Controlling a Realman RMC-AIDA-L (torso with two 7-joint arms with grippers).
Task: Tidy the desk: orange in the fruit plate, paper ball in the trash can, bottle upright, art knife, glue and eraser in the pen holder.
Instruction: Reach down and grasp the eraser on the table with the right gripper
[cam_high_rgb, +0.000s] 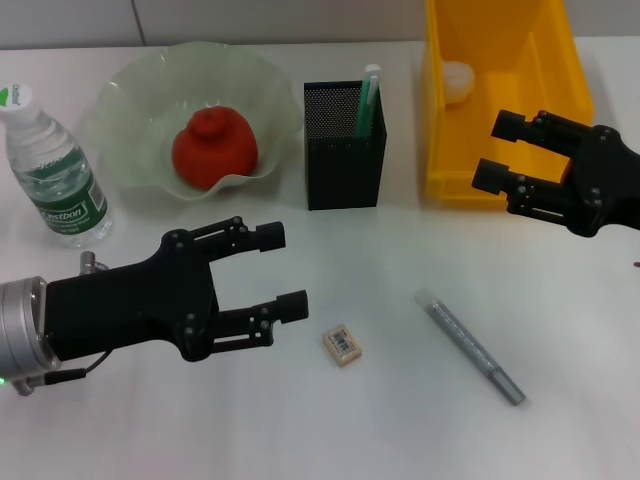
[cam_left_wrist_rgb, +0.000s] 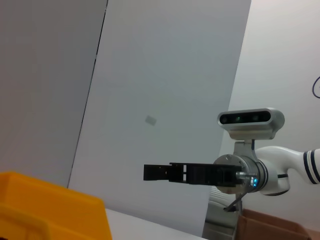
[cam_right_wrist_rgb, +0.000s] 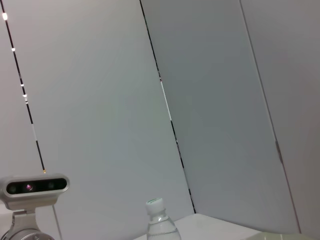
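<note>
Far left: bottle (cam_high_rgb: 55, 165) upright on the desk (cam_high_rgb: 400, 420), white cap on. Next, orange (cam_high_rgb: 214, 148) resting in the fruit plate (cam_high_rgb: 125, 120). In front, left gripper (cam_high_rgb: 285, 270) hovering well above the desk, jaws apart, empty. Centre: pen holder (cam_high_rgb: 345, 160) with a green-and-white stick (cam_high_rgb: 368, 100) standing inside. Eraser (cam_high_rgb: 342, 345) flat on the desk just beyond the left fingertips; grey art knife (cam_high_rgb: 470, 345) lying diagonally to its right. Trash can (cam_high_rgb: 500, 100) at the back right, paper ball (cam_high_rgb: 457, 82) inside. Right gripper (cam_high_rgb: 492, 152) over the can's front edge, jaws apart, empty.
</note>
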